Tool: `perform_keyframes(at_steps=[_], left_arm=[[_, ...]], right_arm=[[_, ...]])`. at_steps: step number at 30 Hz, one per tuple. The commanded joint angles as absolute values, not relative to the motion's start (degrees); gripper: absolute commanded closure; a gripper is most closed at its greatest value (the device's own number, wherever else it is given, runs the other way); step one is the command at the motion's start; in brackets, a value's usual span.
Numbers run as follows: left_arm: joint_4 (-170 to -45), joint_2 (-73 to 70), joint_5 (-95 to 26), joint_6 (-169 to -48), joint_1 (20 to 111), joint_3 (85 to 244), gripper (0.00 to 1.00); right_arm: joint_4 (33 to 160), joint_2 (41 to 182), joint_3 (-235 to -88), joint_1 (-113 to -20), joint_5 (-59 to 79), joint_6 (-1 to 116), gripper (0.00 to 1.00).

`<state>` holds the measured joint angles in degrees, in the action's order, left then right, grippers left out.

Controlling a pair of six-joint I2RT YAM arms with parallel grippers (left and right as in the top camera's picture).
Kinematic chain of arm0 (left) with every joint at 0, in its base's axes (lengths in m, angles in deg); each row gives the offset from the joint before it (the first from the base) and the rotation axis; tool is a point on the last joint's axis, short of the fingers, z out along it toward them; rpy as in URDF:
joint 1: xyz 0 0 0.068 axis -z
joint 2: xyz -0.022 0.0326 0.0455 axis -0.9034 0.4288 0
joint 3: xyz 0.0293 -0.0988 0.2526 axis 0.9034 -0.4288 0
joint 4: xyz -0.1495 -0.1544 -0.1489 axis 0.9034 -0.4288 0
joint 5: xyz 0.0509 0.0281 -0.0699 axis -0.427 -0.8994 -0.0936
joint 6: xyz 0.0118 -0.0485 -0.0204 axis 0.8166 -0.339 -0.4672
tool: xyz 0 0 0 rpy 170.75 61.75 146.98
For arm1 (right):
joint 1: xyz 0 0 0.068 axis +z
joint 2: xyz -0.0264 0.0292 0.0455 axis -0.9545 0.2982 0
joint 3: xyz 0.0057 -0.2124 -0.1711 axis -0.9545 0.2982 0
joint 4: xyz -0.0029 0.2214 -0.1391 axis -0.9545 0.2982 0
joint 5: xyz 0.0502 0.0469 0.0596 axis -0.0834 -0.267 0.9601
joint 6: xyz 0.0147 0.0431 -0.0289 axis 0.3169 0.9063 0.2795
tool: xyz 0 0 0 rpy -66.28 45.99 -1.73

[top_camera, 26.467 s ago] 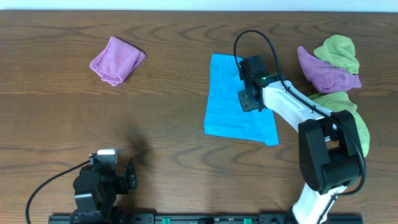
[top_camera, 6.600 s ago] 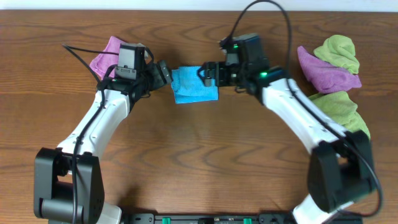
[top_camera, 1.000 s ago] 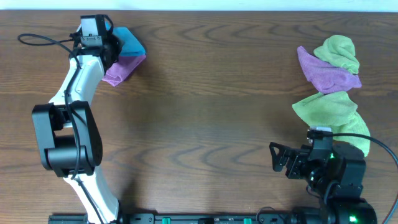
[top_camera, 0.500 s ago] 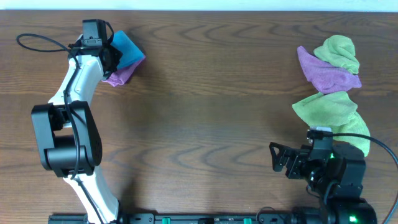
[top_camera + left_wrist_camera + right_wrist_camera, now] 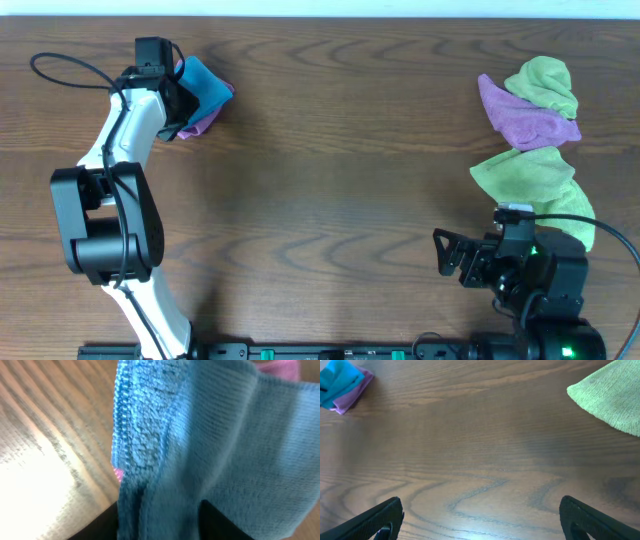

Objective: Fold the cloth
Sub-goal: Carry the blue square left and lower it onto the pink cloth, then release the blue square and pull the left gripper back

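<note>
The cloth (image 5: 207, 80) is a small sky-blue folded bundle at the far left of the table, resting partly on a purple cloth (image 5: 203, 118). My left gripper (image 5: 180, 88) is right at its left side. In the left wrist view the cloth (image 5: 210, 435) fills the frame, and a fold of it lies between the dark fingertips (image 5: 100, 527), which stand apart: the left gripper (image 5: 160, 522) is open. My right gripper (image 5: 447, 258) rests at the near right, far from the cloth. It is wide open (image 5: 480, 515) over bare wood, and its view shows the cloth (image 5: 337, 380) small at the top left.
A pile of cloths lies at the far right: a purple one (image 5: 525, 115) between two light green ones (image 5: 545, 80) (image 5: 530, 180). The lower green cloth (image 5: 610, 400) shows in the right wrist view. The table's back edge runs close behind the left gripper.
The left gripper's jaws have come apart from shut. The blue cloth has sunk a little toward me onto the purple cloth. The right arm is now still.
</note>
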<state>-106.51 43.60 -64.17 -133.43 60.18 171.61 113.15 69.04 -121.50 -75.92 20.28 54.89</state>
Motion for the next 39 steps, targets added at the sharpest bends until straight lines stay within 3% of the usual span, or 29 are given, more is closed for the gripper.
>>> perform_keyframes(at_steps=[1, 4, 5, 7, 28, 39], left_arm=[[-108.6, 43.1, -65.6, -129.8, 59.5, 172.6, 0.39], [-110.8, 42.3, -65.6, -128.4, 58.9, 172.6, 0.25], [-111.6, 41.8, -65.5, -127.9, 58.6, 172.6, 0.15], [-112.4, 40.8, -65.4, -127.1, 58.3, 172.6, 0.04], [-121.5, 20.7, -57.2, -110.8, 57.8, 172.6, 0.05], [-130.2, 7.6, -58.2, -108.2, 57.9, 172.6, 0.05]], right_arm=[[113.2, 68.9, -121.1, -76.4, 20.7, 55.5, 0.01], [113.2, 68.9, -121.1, -76.4, 20.7, 55.5, 0.01], [113.2, 68.9, -121.1, -76.4, 20.7, 55.5, 0.01], [113.2, 68.9, -121.1, -76.4, 20.7, 55.5, 0.01], [113.2, 68.9, -121.1, -76.4, 20.7, 55.5, 0.01], [113.2, 68.9, -121.1, -76.4, 20.7, 55.5, 0.01]])
